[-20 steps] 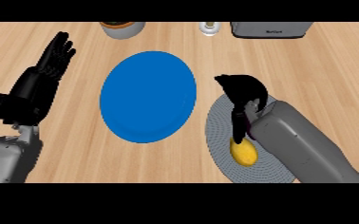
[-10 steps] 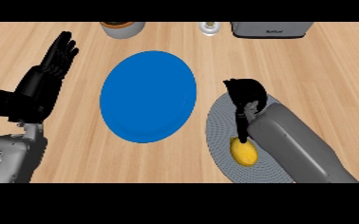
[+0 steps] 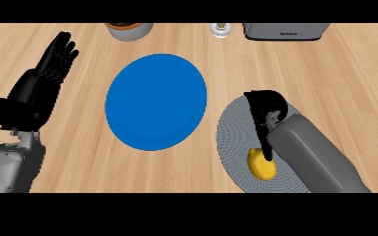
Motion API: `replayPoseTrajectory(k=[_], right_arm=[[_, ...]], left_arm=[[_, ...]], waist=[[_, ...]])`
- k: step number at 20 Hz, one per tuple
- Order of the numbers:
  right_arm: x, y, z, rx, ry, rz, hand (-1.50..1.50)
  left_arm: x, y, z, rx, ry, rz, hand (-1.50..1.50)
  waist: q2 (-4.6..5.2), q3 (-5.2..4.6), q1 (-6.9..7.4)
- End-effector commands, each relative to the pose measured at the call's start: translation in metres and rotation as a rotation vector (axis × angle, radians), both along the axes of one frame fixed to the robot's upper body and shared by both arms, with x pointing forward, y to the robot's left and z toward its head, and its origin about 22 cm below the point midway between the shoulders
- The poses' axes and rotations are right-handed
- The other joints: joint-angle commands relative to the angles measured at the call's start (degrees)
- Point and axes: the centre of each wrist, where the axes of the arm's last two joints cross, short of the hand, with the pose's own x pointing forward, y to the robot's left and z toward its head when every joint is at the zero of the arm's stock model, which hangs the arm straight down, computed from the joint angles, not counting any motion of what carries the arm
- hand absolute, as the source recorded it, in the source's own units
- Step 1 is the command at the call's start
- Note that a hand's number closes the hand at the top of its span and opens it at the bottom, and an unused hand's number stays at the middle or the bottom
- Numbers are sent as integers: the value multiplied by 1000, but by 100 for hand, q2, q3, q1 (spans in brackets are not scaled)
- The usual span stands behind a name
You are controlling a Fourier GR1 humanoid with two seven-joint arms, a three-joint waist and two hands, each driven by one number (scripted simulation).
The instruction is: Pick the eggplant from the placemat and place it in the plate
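grasping step: right hand [image 3: 266,109] at the purple eggplant [image 3: 261,167] on the placemat [image 3: 235,132], grip impossible to tell; next, clasp and carry left to the plate [image 3: 155,102]. left hand [image 3: 43,82] released.

One lemon [image 3: 261,166], yellow, small and rounded, lies on its side with its upper edge touching the tips of the right hand [image 3: 267,107] fingers [image 3: 262,137]. One placemat [image 3: 232,130], round, grey and ribbed, lies flat beneath those fingers. One plate [image 3: 155,102], round and blue, lies flat to the left of the fingers, just beside the placemat.

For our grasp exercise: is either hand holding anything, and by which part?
Cannot tell: right hand meets the yellow item at its upper end. Left hand holds nothing.
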Motion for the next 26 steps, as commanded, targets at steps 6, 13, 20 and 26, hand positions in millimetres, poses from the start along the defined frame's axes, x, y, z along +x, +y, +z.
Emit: replayPoseTrajectory(k=[6, 13, 20, 26], right_arm=[[-13, -5, -33, -57, 37, -21, -150], [1, -12, -49, 4, -181, 79, 150], [-21, -2, -37, 0, -422, 31, 150], [-60, -46, -51, -66, -538, -515, 150]], left_arm=[[-6, 11, -23, -3, 4, 7, 0], [-1, 3, -1, -7, -5, -12, 0], [7, 11, -7, 0, -1, 14, 0], [-14, 32, -19, 17, 39, 129, 0]], waist=[[9, 10, -22], [33, 15, 49], [-14, 8, -118], [-284, -11, -792]])
